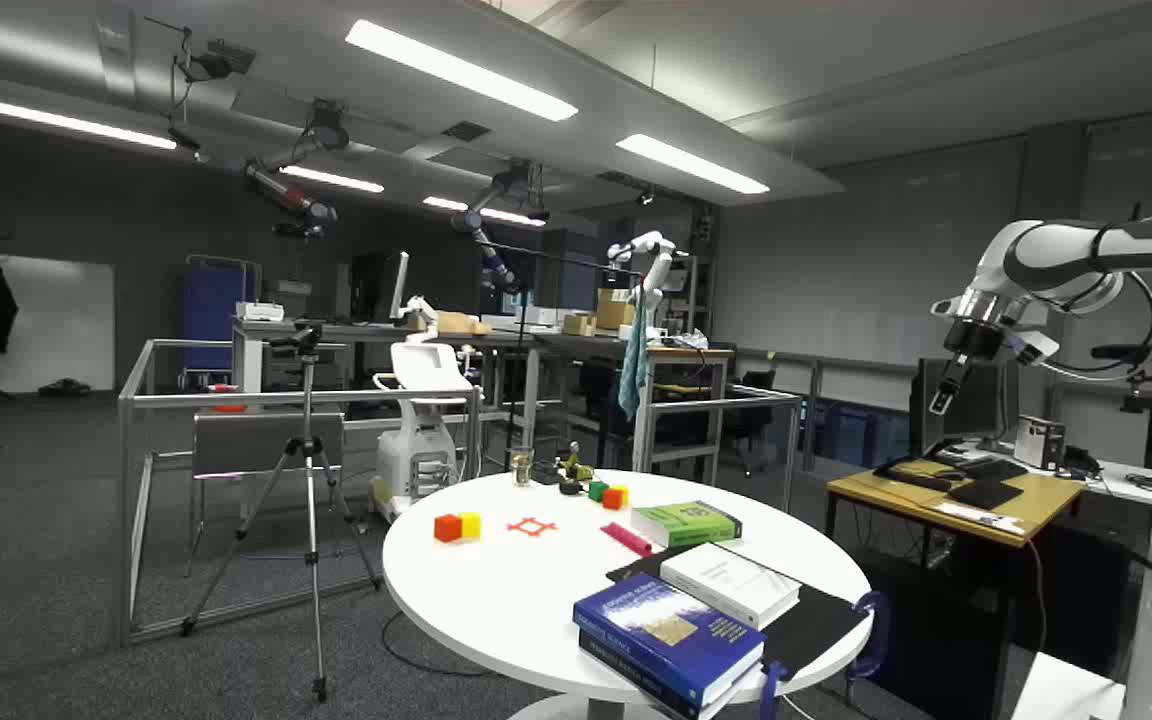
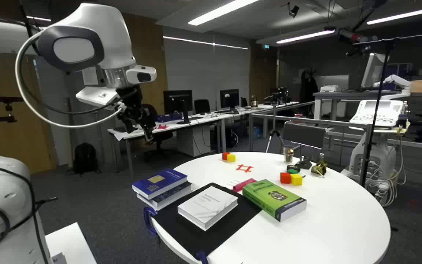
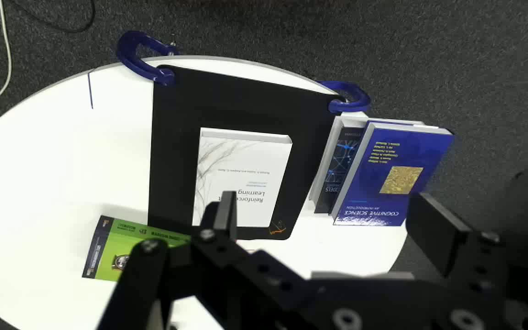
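My gripper [image 3: 326, 211] stands open with nothing between its fingers, high above the round white table [image 2: 328, 227] beside its edge. In both exterior views the gripper [image 2: 139, 132] hangs in the air, touching nothing. Below it, the blue Cognitive Science book [image 3: 383, 183] lies on a darker book [image 3: 339, 169]. A white book [image 3: 241, 183] rests on a black mat [image 3: 245, 101], its lower left partly hidden by a finger. The green book [image 2: 275, 198] lies flat nearby; in the wrist view the gripper covers part of it.
Two blue clamps [image 3: 135, 57] pin the mat at the table edge. Farther across are a pink piece [image 2: 245, 184], an orange-red grid shape [image 2: 244, 168], red, yellow and green cubes [image 2: 285, 178], a glass [image 2: 288, 155] and a small figure [image 2: 319, 167]. A tripod [image 1: 310, 480] stands beyond.
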### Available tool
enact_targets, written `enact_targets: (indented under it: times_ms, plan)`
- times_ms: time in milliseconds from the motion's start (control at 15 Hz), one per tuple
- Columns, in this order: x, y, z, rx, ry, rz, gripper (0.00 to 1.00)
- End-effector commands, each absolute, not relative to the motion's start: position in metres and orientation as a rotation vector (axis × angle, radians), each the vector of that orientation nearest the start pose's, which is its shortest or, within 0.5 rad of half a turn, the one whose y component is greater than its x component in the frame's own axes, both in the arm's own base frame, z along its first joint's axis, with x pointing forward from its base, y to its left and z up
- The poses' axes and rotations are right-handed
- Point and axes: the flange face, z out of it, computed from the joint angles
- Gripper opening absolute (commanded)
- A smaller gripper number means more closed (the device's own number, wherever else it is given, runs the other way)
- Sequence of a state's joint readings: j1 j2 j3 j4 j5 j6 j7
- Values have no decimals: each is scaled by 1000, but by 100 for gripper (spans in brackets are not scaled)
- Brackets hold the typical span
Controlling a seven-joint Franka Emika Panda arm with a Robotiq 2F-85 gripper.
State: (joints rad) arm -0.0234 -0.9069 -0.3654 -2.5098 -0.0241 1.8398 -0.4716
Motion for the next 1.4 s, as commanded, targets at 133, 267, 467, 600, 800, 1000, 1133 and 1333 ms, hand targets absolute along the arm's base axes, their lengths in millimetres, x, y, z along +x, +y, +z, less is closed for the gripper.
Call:
enact_targets:
  times_ms: [133, 267, 467, 600, 800, 1000, 1133, 1333]
  plan:
    - [280, -144, 560, -2927, -281, -419, 100]
    - [287, -140, 555, -2947, -209, -427, 100]
    - [305, -127, 540, -2966, -21, -485, 100]
    - [322, -112, 523, -2982, 120, -516, 100]
    - [349, -85, 491, -3013, 347, -526, 100]
    - [370, -59, 456, -3021, 564, -526, 100]
    - [383, -44, 433, -3001, 732, -526, 100]
    - [398, -27, 402, -2920, 982, -493, 100]
